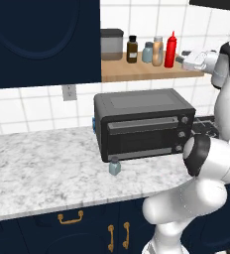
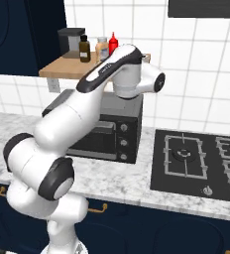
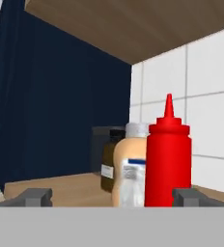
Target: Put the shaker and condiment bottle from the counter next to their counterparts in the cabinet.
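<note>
Hand view: the two-finger gripper stands wide open and empty, its dark fingertips flanking, untouched, the slim red squeeze bottle on the wooden shelf.

Two base cameras looked forward and down from behind the arm, left and right, sharing the cabinet shelf; the hand camera faced it closely.

Even, bright rendered light, soft faint shadows, slightly coarse pixelated edges.

Toaster oven, brown bottle, canister
</note>
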You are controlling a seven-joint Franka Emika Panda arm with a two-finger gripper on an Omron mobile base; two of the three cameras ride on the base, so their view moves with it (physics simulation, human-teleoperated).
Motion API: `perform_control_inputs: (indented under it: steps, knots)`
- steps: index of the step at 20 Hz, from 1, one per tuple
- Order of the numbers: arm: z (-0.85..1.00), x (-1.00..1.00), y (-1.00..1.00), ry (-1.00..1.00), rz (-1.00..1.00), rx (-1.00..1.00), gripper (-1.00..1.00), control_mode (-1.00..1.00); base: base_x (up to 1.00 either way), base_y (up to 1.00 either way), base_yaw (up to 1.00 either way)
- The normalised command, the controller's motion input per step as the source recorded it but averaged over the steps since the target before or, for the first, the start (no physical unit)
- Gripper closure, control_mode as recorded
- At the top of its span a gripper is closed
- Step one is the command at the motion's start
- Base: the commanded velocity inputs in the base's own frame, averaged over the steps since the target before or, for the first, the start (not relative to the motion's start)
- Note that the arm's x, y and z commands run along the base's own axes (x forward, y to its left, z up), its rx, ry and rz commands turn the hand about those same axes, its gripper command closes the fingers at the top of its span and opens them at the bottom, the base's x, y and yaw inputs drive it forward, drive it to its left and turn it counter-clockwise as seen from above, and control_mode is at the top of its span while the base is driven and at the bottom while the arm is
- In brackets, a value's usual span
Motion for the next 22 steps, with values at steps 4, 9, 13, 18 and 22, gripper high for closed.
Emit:
perform_control_inputs:
  steps: [4,9,13,18,22]
  knots:
    - [-0.23,-0.71,0.09,-0.06,0.04,-0.04,-1.00,-1.00,0.00,0.00,0.00]
    - [-0.42,-0.71,0.34,0.00,0.10,-0.05,-1.00,-1.00,0.00,0.00,0.00]
    - [-0.54,-0.78,0.30,0.01,0.08,-0.06,-1.00,-1.00,0.00,0.00,0.00]
    - [-0.57,-0.58,0.14,0.02,0.13,-0.12,-1.00,-1.00,0.00,0.00,0.00]
    - [-0.53,-0.53,0.06,0.00,0.12,-0.09,-1.00,-1.00,0.00,0.00,0.00]
